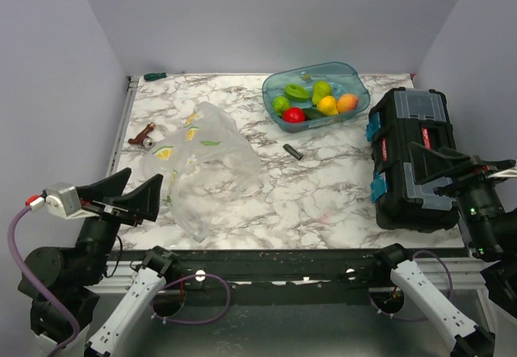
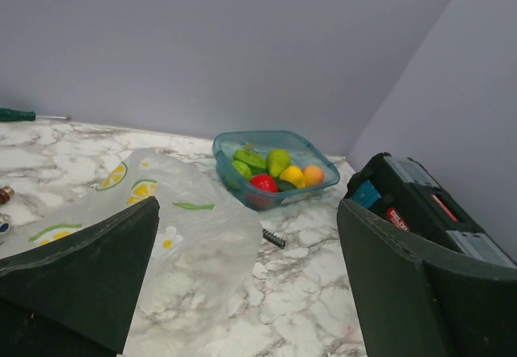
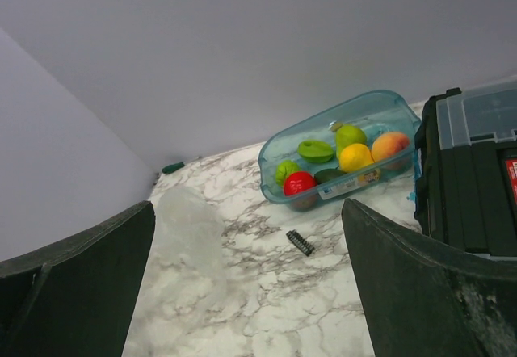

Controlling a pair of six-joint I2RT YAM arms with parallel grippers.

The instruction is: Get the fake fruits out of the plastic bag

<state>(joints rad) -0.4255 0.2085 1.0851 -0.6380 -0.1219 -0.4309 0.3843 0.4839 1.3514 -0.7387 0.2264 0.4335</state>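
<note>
Left pincer (image 1: pixel 145 174) spread wide | plastic bag (image 1: pixel 214 159) lying just ahead

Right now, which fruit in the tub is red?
The round fruit against the tub's near wall, beside the light green one; all the others are green, yellow or orange.

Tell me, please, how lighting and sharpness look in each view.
Top external view: soft, even light, faint shadows; the clear bag nearly blends into the marble table. Left wrist view: the fruits in the tub are crisp, the open left end effector dark and unlit. Right wrist view: the bag is only a pale haze, the right end effector equally dark.
</note>
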